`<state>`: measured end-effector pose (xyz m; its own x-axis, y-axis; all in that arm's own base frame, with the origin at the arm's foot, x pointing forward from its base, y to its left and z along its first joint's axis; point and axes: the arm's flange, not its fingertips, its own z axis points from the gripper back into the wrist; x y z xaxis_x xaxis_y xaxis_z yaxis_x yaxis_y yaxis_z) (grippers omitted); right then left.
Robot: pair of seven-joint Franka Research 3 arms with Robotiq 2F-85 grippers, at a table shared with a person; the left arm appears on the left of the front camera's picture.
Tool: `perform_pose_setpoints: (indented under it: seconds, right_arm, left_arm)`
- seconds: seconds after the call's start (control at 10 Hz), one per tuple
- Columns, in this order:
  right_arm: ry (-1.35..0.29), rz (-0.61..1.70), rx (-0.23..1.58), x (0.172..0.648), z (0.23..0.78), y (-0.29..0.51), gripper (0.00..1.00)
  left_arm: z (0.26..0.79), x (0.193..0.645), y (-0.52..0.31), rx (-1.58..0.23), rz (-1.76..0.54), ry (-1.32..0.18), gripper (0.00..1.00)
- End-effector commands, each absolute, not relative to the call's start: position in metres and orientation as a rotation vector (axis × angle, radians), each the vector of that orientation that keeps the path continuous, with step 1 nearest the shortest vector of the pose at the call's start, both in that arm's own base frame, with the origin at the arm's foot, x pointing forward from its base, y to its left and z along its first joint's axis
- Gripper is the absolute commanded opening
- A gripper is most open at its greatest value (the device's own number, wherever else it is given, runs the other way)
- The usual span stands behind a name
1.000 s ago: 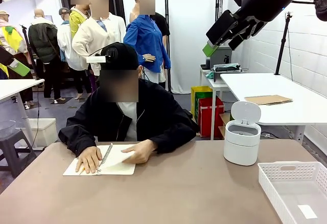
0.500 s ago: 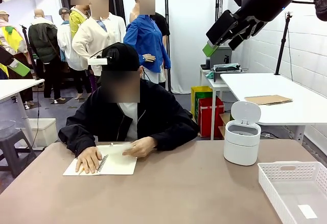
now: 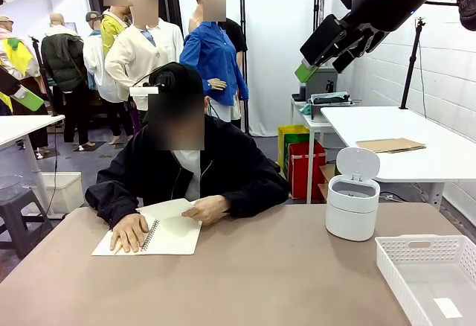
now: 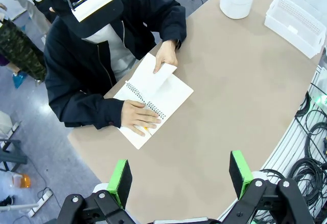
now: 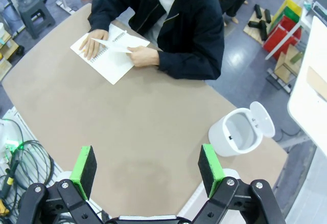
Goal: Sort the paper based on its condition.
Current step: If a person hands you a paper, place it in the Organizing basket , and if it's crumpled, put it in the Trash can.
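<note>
A person sits at the far side of the brown table [image 3: 268, 281] with a white spiral notebook [image 3: 149, 235] open in front of them. One hand [image 3: 130, 231] presses the left page down. The other hand [image 3: 210, 210] lifts a smooth white sheet of paper [image 3: 167, 208] off the notebook; the left wrist view shows this paper [image 4: 153, 73] raised, and so does the right wrist view [image 5: 110, 45]. My left gripper [image 4: 179, 160] hangs open high above the table, holding nothing. My right gripper [image 5: 146, 150] is open too, raised at the upper right [image 3: 327, 62].
A white bin [image 3: 351, 207] with its lid up stands at the table's right. A white slotted basket [image 3: 428, 274] sits at the near right corner. A brown cardboard sheet [image 3: 390, 145] lies on another table behind. Cables [image 5: 20, 157] hang beside the table's near edge.
The person's hand has slid slightly away from the notebook's spine and lifted a sheet up from the right page. Neither gripper has moved.
</note>
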<state>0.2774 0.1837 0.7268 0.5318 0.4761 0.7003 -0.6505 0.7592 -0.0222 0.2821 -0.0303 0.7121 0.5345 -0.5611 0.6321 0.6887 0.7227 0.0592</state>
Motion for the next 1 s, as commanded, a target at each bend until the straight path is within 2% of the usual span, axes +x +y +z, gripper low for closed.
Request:
perform_pose_setpoints:
  seconds: [0.0, 0.9]
  right_arm:
    - [-0.752, 0.686, 0.252, 0.2773, 0.7268, 0.1837, 1.00]
    - [-0.752, 0.686, 0.252, 0.2773, 0.7268, 0.1837, 1.00]
  left_arm:
    - [0.7118, 0.2827, -0.0286, -0.201, -0.744, -0.673, 1.00]
    - [0.7118, 0.2827, -0.0286, -0.201, -0.744, -0.673, 1.00]
